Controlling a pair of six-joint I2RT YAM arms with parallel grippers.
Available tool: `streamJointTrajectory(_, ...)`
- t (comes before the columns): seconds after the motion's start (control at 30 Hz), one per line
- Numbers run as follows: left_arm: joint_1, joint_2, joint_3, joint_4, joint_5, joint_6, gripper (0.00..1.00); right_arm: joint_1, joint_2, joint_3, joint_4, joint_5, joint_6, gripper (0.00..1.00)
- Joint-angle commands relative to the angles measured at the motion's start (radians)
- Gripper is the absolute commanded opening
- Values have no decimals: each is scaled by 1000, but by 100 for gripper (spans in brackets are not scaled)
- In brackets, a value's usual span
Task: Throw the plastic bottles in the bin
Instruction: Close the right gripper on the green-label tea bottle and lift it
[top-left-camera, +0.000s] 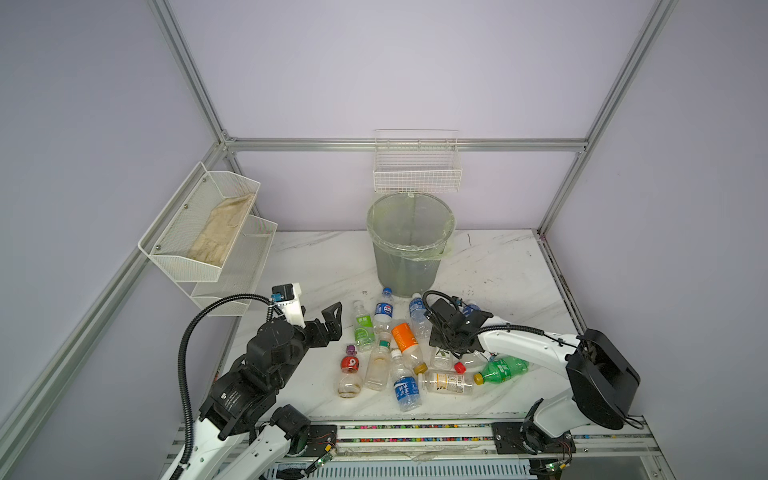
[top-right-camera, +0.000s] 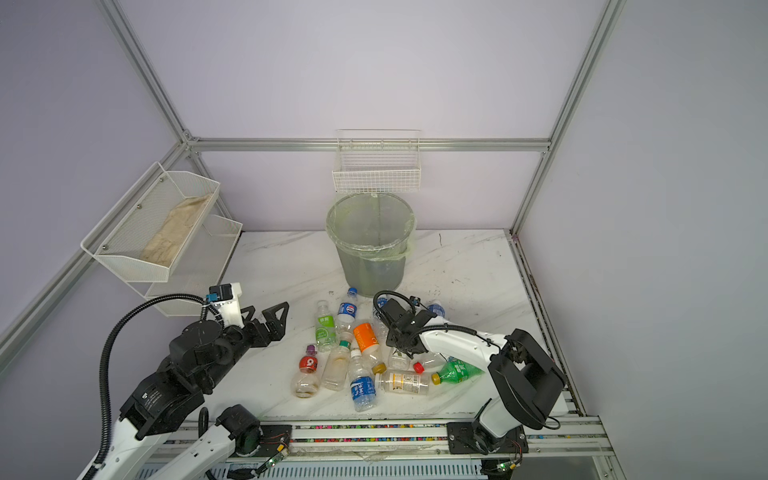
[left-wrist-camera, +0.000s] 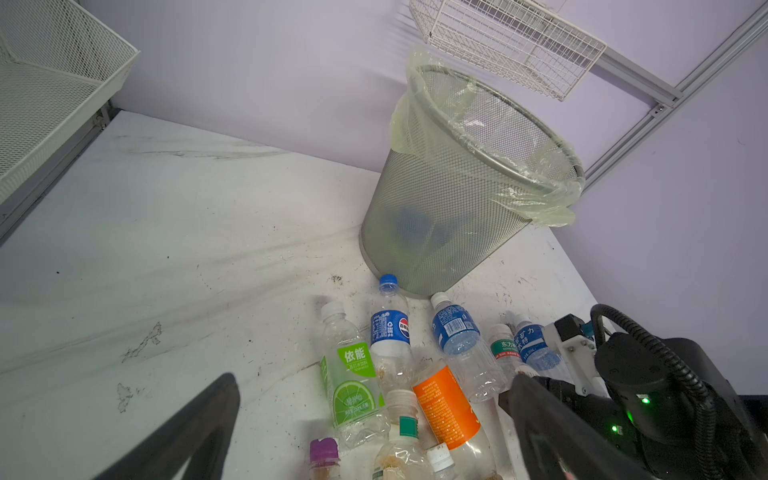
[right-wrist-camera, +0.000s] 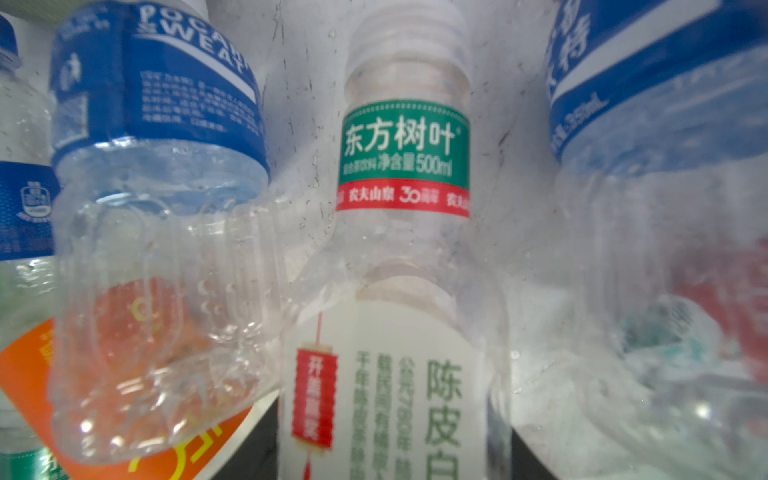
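The bin (top-left-camera: 405, 270) stands upright on the surface (top-left-camera: 316, 266) beyond both pairs of jaws, with the bottle pile between it and them. A pale green bag (left-wrist-camera: 557, 208) lines it and folds over the rim. Low inside, through the mesh wall, blurred blue shapes (left-wrist-camera: 411, 224) show, too vague to name. A wire basket (top-left-camera: 417, 174) hangs on the wall above the bin. Past the outer side of the left jaws are two mesh trays (top-left-camera: 183, 268); the upper one holds a pale cloth (top-left-camera: 222, 232).

The right jaws are down in the pile, their dark fingers (right-wrist-camera: 249, 453) on either side of a clear tea bottle (right-wrist-camera: 405, 158). Whether they press it I cannot tell. Its green band reads 东方树叶 and 500ml, the red strip under it reads 农夫山泉, and the white label nearest the jaws begins 陈皮. To one side of these jaws a POCARI SWEAT bottle (right-wrist-camera: 158, 104) lies over an orange-labelled bottle (right-wrist-camera: 29, 374). To the other side lies a blue-labelled bottle (right-wrist-camera: 648, 91) marked 350mL. To the right of them lies a green bottle (top-left-camera: 505, 370) with a yellow cap.

The left jaws hang wide open above the surface, holding nothing. Just ahead of them lie a 依能 bottle (left-wrist-camera: 353, 374) with a lime on its green label and a Pepsi bottle (left-wrist-camera: 390, 328), its blue cap near the bin's foot.
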Motion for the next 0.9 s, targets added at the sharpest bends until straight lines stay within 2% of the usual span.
streamJointTrajectory(0.0, -5, -10, -32, 2, -14, -20, 100, 5, -31, -8, -2, 28, 21, 28)
streamJointTrajectory(0.13, -4, -10, -30, 3, -14, -21, 99, 4, -58, -2, -13, 43, 25, 17)
streamJointTrajectory(0.23, -5, -9, -28, 1, -13, -23, 100, 5, -94, 7, -26, 58, 30, 14)
streamJointTrajectory(0.27, -4, -10, -28, 1, -12, -23, 100, 5, -109, 10, -30, 64, 33, 10)
streamJointTrajectory(0.53, -4, -16, -27, -1, -14, -23, 100, 5, -266, 48, -39, 126, 12, 10)
streamJointTrajectory(0.87, -5, -27, -33, -8, -13, -23, 100, 5, -557, 97, -80, 344, -29, 10)
